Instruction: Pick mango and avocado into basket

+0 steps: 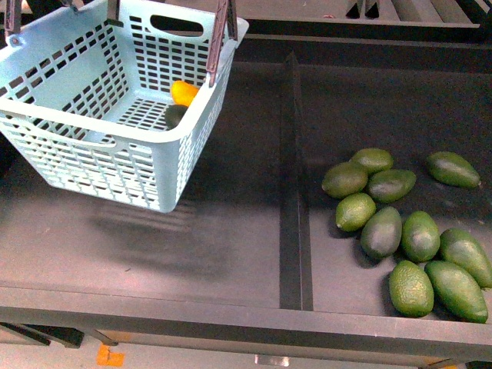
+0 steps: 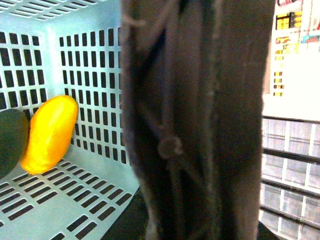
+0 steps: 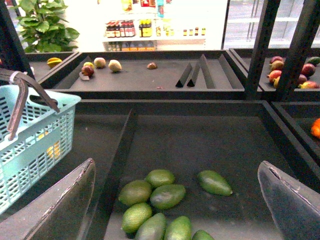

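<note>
Basket (image 1: 100,165) tilted off shelf w/ mango (image 1: 184,93), avocado (image 1: 175,116) inside; right gripper (image 3: 175,200) wide; left can't tell.

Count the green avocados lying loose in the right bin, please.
10. One lies apart at the far right; four cluster at the back around; five sit nearer the front around. None seems hidden, though the picture's right edge may crop more.
</note>
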